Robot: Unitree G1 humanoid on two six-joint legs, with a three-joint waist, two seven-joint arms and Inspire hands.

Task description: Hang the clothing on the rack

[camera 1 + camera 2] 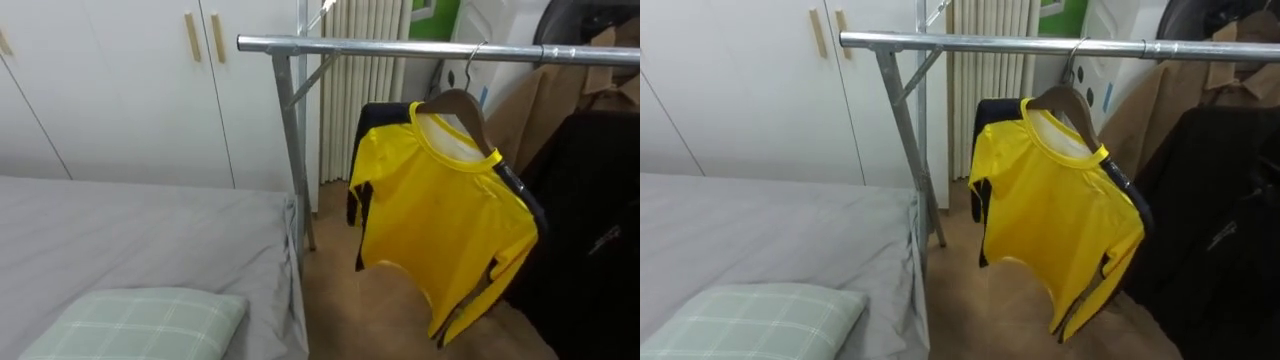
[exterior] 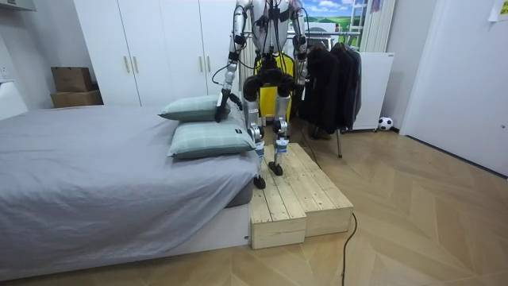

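Beside the grey bed (image 2: 95, 167), on a wooden platform (image 2: 305, 199), the robot faces a metal rail (image 1: 400, 47). The yellow shirt (image 1: 440, 210) hangs there on a wooden hanger (image 1: 462, 103), apart from the lowered left hand (image 2: 221, 110) and right hand (image 2: 305, 79); the left hand is open, but whether the right is open or closed cannot be told.

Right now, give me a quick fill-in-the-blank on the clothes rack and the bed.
The yellow shirt sits on a wooden ____.
Its hook is over the metal ____.
On the grey bed lies a checked ____.
Missing words: hanger; rail; pillow.
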